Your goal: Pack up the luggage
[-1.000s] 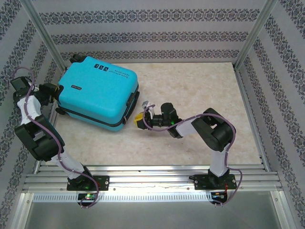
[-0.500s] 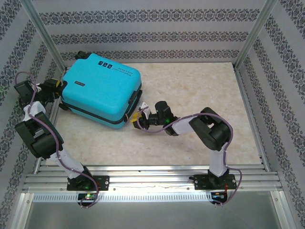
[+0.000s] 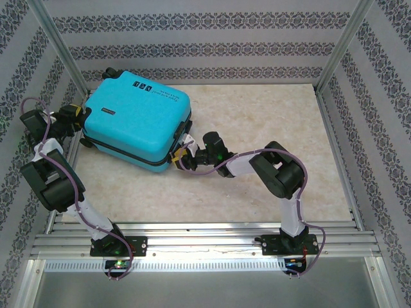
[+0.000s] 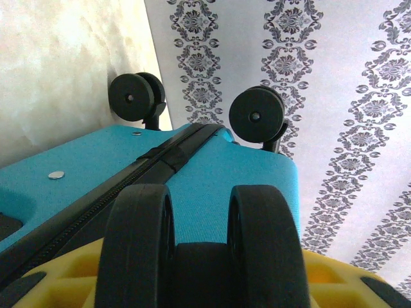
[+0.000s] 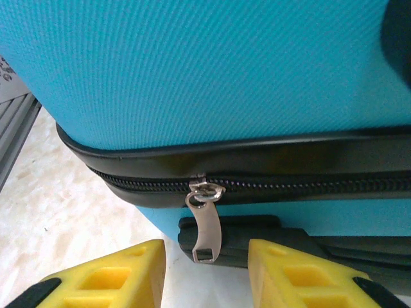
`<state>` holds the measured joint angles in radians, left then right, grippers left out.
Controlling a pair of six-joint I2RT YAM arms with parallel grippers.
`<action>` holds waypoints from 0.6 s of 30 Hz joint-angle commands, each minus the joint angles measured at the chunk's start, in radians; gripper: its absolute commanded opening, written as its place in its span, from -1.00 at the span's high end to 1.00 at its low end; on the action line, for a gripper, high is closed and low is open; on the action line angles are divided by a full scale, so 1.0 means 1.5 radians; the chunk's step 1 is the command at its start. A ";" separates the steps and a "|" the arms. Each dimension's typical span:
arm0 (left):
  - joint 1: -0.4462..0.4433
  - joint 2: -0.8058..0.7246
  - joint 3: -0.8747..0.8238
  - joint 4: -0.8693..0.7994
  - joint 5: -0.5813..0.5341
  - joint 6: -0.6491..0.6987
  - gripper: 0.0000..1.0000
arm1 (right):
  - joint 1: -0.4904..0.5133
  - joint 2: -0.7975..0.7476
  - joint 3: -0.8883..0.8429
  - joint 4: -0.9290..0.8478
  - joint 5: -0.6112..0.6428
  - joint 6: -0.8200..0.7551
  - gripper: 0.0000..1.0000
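Right fingers (image 5: 109, 273) have reached the luggage (image 3: 138, 122), flanking its zipper pull (image 5: 205, 221).

Left gripper (image 3: 78, 119): 9 o'clock, fingers partway apart, grip unclear.
Right gripper (image 3: 181, 156): fingers apart.
Right arm (image 3: 276, 170): stretched toward 9 o'clock.

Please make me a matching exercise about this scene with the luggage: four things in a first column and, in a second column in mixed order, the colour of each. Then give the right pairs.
Column one:
1. luggage shell
2. wheel
3. zipper pull
4. fingers of the right claw

Column two:
A. silver
B. yellow
C. turquoise
D. black

Pairs: 1-C; 2-D; 3-A; 4-B
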<state>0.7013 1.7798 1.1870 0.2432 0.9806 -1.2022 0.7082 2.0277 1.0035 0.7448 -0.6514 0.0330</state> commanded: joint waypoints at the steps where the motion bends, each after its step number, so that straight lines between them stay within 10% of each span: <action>1: -0.007 -0.025 0.011 0.065 0.065 -0.134 1.00 | 0.010 0.011 0.028 0.003 -0.009 -0.020 0.22; 18: -0.007 -0.016 -0.019 0.114 0.068 -0.155 1.00 | 0.016 0.023 0.073 -0.037 0.016 -0.001 0.63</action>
<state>0.7021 1.7798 1.1519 0.3260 0.9791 -1.2427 0.7113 2.0422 1.0687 0.6609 -0.6300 0.0299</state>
